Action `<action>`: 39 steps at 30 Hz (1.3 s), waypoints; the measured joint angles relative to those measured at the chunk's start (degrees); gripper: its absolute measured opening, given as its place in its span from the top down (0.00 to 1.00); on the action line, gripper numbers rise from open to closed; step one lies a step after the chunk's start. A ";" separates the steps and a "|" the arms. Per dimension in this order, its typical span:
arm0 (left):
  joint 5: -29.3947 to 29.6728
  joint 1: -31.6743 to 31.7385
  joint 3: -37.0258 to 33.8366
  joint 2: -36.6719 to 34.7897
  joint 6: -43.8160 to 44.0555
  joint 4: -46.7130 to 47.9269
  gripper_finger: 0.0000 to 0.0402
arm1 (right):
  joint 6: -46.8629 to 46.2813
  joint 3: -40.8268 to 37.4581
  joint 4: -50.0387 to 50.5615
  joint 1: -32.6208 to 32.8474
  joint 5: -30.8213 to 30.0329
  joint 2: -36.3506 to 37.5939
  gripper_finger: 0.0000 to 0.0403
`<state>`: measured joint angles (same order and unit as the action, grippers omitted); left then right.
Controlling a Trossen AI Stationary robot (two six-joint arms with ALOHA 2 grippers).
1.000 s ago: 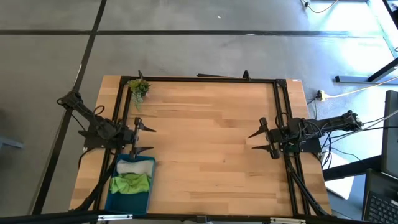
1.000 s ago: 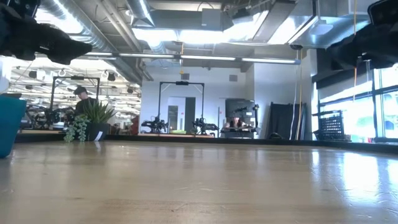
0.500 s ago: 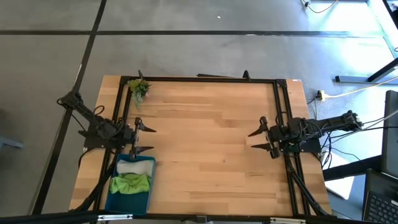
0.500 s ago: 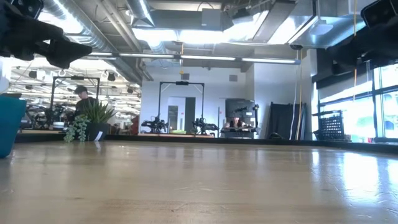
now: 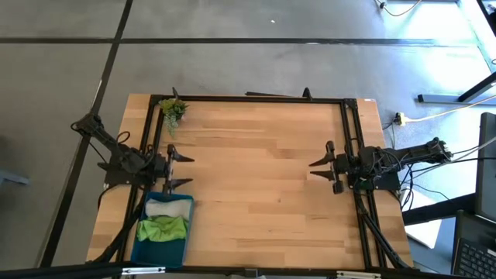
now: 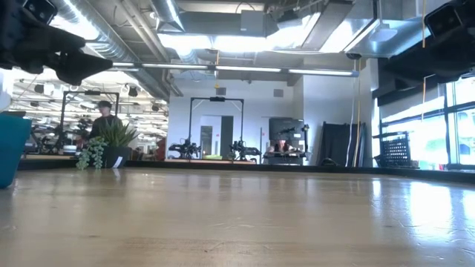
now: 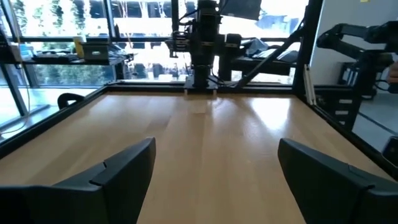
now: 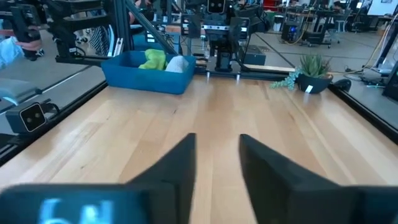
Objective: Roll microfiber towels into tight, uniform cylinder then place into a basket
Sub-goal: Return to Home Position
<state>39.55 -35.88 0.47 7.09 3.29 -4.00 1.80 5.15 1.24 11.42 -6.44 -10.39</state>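
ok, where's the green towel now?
In the high view the green towel lies in the teal-blue basket at the lower-left corner of the table, beside the grey towel, which sits nearer the left gripper.

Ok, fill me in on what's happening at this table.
Nothing is being handled right now. Both rolled cloths, the grey towel and the green towel, lie side by side in the blue basket at the table's left side. The left gripper hangs open and empty just off the basket's end. The right gripper hangs at the table's opposite side, empty, with a narrow gap between its fingers.
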 joint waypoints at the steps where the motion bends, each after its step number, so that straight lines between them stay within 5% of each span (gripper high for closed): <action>1: -0.39 0.00 0.00 0.02 -0.19 0.01 0.18 | 0.14 0.00 -0.02 0.00 0.00 0.00 0.69; 8: -1.44 0.00 0.00 0.02 -0.40 -0.05 0.18 | 1.69 0.02 -0.05 0.00 -0.02 0.02 0.98; 15: -1.34 0.02 0.00 0.02 0.81 -0.48 0.19 | 6.04 0.02 -0.22 0.00 -0.19 0.04 0.97; 21: 5.15 0.01 0.00 0.02 2.63 -0.91 0.21 | 7.21 0.02 -0.62 0.00 -0.19 0.04 0.98; 39: 13.68 0.02 0.02 0.02 2.19 0.98 0.76 | 9.29 0.04 0.15 0.00 -0.09 0.04 0.96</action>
<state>53.23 -35.86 0.49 7.11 5.49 -3.02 11.09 5.19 1.39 11.42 -6.52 -10.35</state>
